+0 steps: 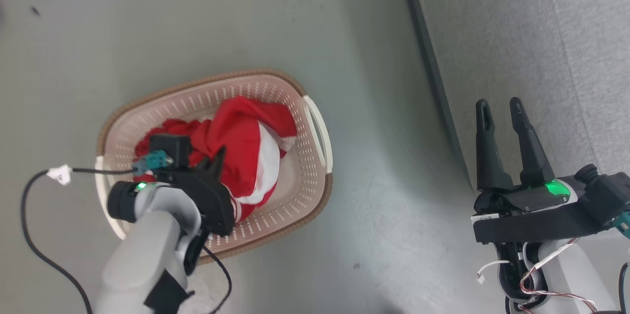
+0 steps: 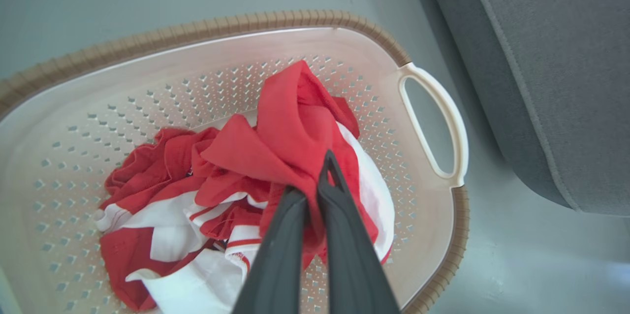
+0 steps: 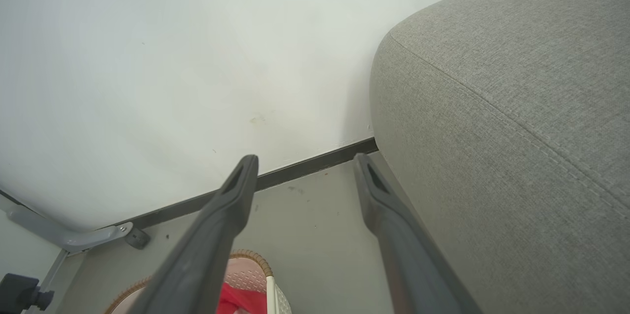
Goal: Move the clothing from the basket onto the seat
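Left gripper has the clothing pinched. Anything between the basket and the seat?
Nothing visible: only bare floor lies between the basket and the seat. The right gripper, open, hangs by the seat's front edge.

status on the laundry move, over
Left hand shut on the clothing, inside the basket. Right hand open, empty, by the seat. Nothing seen between basket and seat.

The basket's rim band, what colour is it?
Brown with a ribbed, woven look: the rim band tops the cream-white basket; clearest in the left wrist view.
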Available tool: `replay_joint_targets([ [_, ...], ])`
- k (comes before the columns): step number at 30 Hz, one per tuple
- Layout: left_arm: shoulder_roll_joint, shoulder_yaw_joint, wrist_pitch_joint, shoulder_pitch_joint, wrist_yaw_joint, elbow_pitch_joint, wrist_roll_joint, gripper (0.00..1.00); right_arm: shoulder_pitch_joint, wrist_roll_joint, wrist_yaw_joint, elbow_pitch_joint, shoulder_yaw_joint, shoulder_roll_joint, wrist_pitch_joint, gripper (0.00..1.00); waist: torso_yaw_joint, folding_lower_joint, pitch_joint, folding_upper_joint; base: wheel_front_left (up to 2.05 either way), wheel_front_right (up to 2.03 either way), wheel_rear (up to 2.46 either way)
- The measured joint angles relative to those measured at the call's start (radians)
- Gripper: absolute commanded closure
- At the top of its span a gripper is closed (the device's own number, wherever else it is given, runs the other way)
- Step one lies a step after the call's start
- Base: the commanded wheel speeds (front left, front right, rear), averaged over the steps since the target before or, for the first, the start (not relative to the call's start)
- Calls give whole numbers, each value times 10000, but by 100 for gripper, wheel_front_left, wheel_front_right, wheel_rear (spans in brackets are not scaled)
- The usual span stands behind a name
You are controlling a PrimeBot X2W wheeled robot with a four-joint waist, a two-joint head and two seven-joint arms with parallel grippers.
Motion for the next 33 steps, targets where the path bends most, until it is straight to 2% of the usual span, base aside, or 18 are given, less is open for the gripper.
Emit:
replay_joint_targets([
  [6,211,-918,-683,710,0,-1152,-359,100,-131,27,0,322,111,-163,0,0,193,0,-822,0,0,0,0],
  [11,621,-1476,-1275,1303,0,-2061,-523,100,-206,242,0,608,240,-364,0,0,358,0,-1540,-1,0,0,0],
  [16,738,-1918,-1808,1656,0,-2984,-692,100,-149,407,0,895,382,-640,0,0,545,-1,-2266,0,0,0,0],
  [20,834,-2297,-2013,1705,0,-3875,-947,100,88,556,0,1191,782,-926,0,0,792,0,-2995,0,0,0,0],
  [27,1051,-2362,-2184,1723,0,-4849,-1064,100,313,899,0,1588,1567,-1149,0,0,1182,0,-4026,0,0,0,0],
  [33,1066,-2399,-2184,1791,0,-5471,-1126,100,574,-84,0,1942,2869,-1875,6,0,1469,-1,-4917,0,0,0,0],
])
